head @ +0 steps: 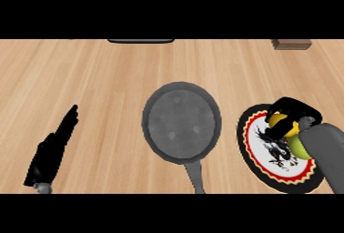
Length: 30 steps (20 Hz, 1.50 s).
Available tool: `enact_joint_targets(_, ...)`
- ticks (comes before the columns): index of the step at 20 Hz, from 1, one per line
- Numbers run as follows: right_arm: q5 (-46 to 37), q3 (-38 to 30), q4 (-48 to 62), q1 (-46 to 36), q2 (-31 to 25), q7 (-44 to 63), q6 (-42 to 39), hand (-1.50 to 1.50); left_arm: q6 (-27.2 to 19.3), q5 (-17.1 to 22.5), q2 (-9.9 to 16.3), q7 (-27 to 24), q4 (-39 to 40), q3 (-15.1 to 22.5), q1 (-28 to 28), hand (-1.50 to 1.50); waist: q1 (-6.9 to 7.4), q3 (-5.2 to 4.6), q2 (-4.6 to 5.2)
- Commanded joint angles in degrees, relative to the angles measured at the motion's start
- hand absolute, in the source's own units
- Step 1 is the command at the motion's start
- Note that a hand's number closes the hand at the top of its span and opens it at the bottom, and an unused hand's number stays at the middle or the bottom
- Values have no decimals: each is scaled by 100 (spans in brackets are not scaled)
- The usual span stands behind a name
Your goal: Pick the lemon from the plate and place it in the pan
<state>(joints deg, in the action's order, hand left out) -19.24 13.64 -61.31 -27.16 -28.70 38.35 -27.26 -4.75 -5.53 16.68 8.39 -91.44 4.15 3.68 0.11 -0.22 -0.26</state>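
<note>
A yellow lemon shows over the plate, a white plate with a red scalloped ring and a black rim at the right. My right hand comes in from the lower right, its black fingers curled round the lemon and hiding most of it. Whether the lemon still touches the plate I cannot tell. The grey pan lies in the middle, left of the plate, its handle pointing toward the lower edge. My left hand rests at the lower left with straight fingers, far from both.
A dark flat object sits at the far edge, top middle. A brown block stands at the top right. The wooden counter stretches wide around the pan.
</note>
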Motion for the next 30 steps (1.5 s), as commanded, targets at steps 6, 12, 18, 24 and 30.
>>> enact_joint_targets(6,-1197,337,-928,0,-1320,-2924,1004,150,35,-19,34,-184,149,-94,-50,0,-43,30,30)
enact_joint_targets(12,-1169,-249,-1798,-161,-1253,-4157,2452,150,104,62,105,-117,-4,-170,70,0,-74,33,-9)
enact_joint_targets(18,-1172,-311,-1974,-388,-653,-4369,2621,150,24,-84,-132,-157,215,-86,-75,0,11,21,30)
enact_joint_targets(24,-1150,122,-2175,-1030,394,-3456,2122,150,95,-203,-97,-60,-49,-46,159,0,57,19,26)
enact_joint_targets(30,-1345,349,-882,-2083,1568,-3007,2101,150,197,-230,-143,12,36,-36,-133,0,128,19,58)
